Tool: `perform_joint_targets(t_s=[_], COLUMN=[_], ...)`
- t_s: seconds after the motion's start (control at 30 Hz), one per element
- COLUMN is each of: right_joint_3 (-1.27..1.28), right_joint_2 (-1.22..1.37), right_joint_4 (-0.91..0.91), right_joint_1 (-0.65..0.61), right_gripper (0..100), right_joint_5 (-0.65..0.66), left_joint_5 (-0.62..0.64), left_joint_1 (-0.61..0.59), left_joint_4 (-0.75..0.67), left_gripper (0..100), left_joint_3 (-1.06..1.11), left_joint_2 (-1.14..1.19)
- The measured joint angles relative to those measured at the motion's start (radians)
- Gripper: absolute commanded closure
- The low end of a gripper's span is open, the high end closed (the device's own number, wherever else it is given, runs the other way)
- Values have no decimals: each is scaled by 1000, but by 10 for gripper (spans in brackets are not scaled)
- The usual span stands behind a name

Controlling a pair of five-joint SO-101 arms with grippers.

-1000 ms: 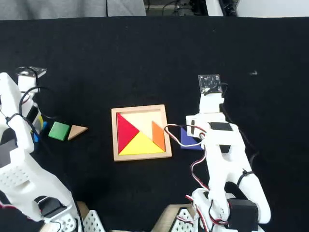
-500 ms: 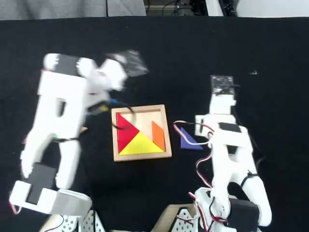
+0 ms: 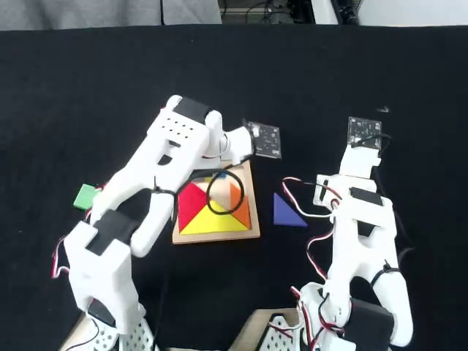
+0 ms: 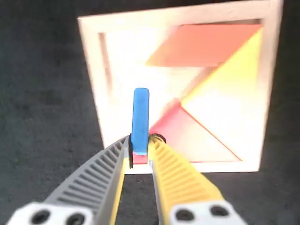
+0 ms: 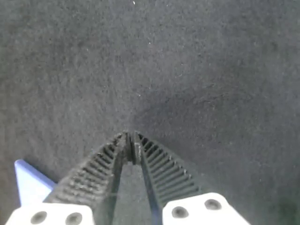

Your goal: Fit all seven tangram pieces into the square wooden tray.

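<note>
Gripper [image 4: 139, 141] of left arm clamps blue piece [image 4: 140, 112] above tray [image 4: 96, 70]

Nothing legible anywhere: no words, numbers, labels or signs. Specks on the left arm's camera board [image 3: 264, 140] and the right arm's camera board [image 3: 364, 131] too small to make out as print.
</note>
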Motion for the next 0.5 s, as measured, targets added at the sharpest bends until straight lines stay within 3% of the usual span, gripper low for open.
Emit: perform_joint_targets(t_s=[0.5], right_joint_3=[0], right_joint_2=[0], right_joint_4=[-2], right_joint_1=[0], right_gripper=[986], right_joint_5=[0], left_joint_5=[-46], left_joint_1=[-38], left_joint_4=[-91], left_gripper=[968], left_joint_3=[-11], left_joint_2=[117])
